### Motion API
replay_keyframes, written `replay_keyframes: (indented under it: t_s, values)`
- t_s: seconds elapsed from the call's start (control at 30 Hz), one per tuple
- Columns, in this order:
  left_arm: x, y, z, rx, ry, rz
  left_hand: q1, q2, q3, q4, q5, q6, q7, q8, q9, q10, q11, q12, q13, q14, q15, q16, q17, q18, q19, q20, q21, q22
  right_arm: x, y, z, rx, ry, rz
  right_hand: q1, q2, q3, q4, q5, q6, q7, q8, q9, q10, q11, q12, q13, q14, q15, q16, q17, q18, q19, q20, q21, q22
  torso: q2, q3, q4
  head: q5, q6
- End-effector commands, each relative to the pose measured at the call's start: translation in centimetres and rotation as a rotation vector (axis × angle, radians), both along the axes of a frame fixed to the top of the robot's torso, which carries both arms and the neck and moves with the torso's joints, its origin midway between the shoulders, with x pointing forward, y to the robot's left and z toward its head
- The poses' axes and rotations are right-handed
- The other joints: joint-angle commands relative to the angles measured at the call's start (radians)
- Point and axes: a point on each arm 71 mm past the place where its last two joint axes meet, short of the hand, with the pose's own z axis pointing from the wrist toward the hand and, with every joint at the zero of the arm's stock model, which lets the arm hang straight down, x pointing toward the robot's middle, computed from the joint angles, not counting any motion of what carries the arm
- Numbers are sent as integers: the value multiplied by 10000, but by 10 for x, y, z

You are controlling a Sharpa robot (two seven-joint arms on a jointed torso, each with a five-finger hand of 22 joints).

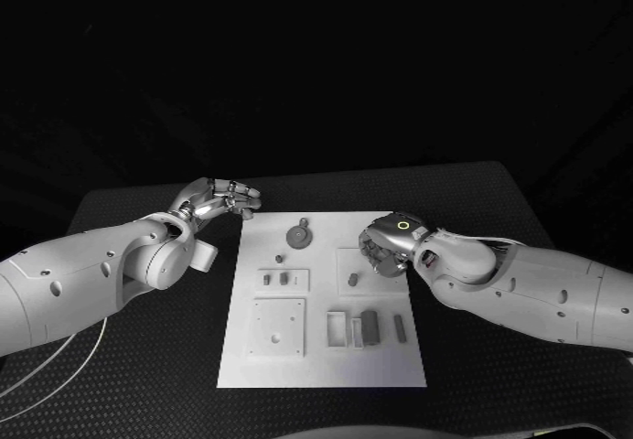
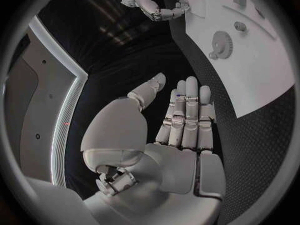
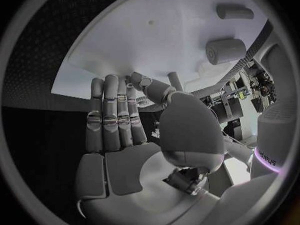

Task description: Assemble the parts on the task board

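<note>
The white task board (image 1: 323,361) lies in the middle of the black table. On it are a grey gear (image 1: 302,236), small pegs (image 1: 268,279), a square plate (image 1: 278,326) and two cylinders lying flat. My left hand (image 1: 218,199) hovers off the board's far left corner; in the left wrist view its fingers (image 2: 187,110) are stretched out and hold nothing, with the gear (image 2: 222,44) beyond them. My right hand (image 1: 390,245) is over the board's right side, its fingers (image 3: 115,110) straight, its thumb beside a thin peg (image 3: 175,80). Two cylinders (image 3: 226,50) lie further off.
Black table (image 1: 132,210) surrounds the board on all sides. My right forearm (image 1: 528,283) crosses the table to the right of the board, and my left forearm (image 1: 92,274) lies along its left side.
</note>
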Motion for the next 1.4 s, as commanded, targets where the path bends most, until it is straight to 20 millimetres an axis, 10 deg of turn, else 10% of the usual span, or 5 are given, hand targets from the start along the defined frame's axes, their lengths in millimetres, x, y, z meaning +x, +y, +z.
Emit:
replay_keyframes:
  t_s: [0.03,1.4]
  values:
    - [0,-1,1,-82,-10,-20,-58,-43,-82,4,-44,-76,25,-50,-17,-64,2,-41,-18,47,58,-58,15,111,19,26,-53,14,-5,-5,-14,-492,596,-150,-3,-44,59,-15,39,64,-1,42,3,79,24,60,27,59,-6,55,24,153,58,-14,44,20,0,-4,6,12,2]
    - [4,5,-1,-62,62,157,-124,-54,-106,43,-45,-220,83,-117,-31,-106,24,-63,-51,58,64,-144,101,111,27,32,-106,43,1,-8,9,227,776,-263,-91,-40,99,0,72,95,-12,29,75,130,2,20,157,110,-32,43,115,153,114,-45,62,72,-1,-3,7,3,-7]
